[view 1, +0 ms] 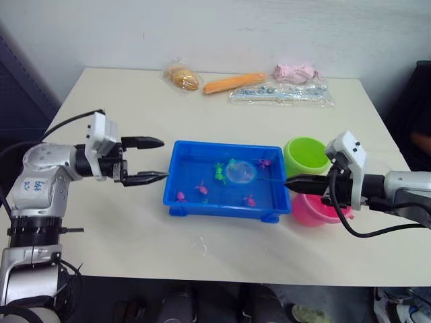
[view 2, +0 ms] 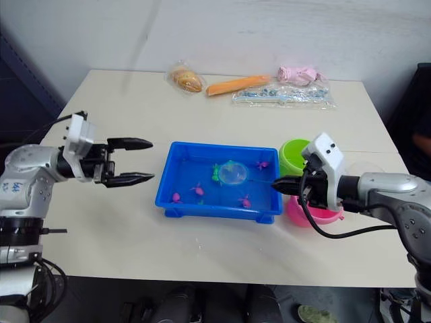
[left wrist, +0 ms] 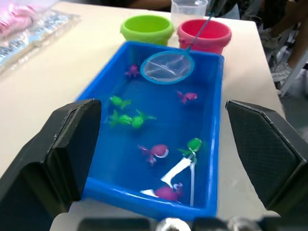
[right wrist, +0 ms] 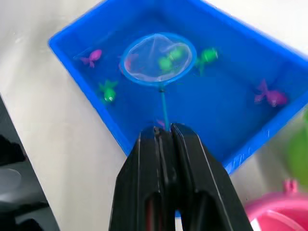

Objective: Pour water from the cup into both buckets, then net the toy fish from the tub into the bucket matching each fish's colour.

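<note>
From the left eye view, we see the tub (view 1: 227, 180) mid-bench, holding green and pink toy fish (view 1: 219, 171), with the green bucket (view 1: 306, 155) and pink bucket (view 1: 315, 209) beside its right end. Our left hand (view 1: 149, 161) hovers left of the tub, fingers apart. In the left wrist view, the cup (left wrist: 188, 8) stands behind the buckets. In the right wrist view, our right hand (right wrist: 164, 132) is clamped on the net (right wrist: 158, 57), whose hoop hangs over the fish.
</note>
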